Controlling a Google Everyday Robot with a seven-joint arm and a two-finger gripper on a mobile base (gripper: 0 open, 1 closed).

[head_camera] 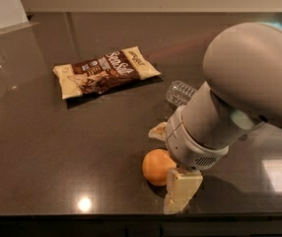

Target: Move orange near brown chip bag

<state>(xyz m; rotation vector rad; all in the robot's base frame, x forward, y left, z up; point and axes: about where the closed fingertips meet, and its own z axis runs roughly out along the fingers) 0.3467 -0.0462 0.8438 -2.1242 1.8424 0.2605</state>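
Two cream fingers (183, 189) of the gripper (164, 168) stood spread, one on either side of the orange (155, 168) near the front edge of the worktop (57, 147). A good grasp required centred, gentle closure, since round fruit would likely roll. The brown chip bag (106, 72) lay well apart, toward the far-left corner.

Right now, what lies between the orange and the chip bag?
Only bare tabletop, in the camera view; the gripper is at the orange.
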